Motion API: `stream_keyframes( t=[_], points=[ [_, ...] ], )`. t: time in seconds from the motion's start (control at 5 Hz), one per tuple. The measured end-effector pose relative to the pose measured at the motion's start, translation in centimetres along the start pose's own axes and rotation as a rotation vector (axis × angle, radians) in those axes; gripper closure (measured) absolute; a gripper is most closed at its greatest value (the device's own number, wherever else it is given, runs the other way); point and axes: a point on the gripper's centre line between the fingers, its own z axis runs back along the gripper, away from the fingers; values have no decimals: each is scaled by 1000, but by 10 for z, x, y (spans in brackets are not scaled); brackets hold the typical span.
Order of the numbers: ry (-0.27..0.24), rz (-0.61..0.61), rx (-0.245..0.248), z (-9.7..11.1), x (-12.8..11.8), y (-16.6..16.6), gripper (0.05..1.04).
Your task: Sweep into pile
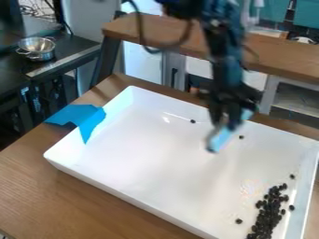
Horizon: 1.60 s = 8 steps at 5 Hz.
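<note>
gripper [224, 125]: hung over far right part of white tray [163, 161], light blue piece [218, 141] at its lower end; grip could not be told | dark bits [268, 212]: mostly heaped at tray's near right, a few strays far and around heap | blue tape [90, 119]: lay over tray's left rim

Tray [156, 163] white | tape [76, 117] blue | beans [266, 215] black

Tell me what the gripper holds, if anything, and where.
A light blue tool, apparently held partway along by the gripper, its lower end over the white tray.
</note>
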Motion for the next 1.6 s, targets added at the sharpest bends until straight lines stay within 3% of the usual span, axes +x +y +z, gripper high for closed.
stream_keyframes(
  t=[0.2,0.4,0.6,0.8,1.0,1.4,1.6],
  points=[
    [-14,79,20,16,1,41,732],
    [-72,113,88,19,7,64,732],
    [-74,222,167,7,3,91,732],
    [-55,356,251,-9,-5,97,732],
    [11,404,320,-31,-9,98,732],
    [43,444,370,-50,1,104,732],
    [54,440,363,-50,3,100,732]
  ],
)
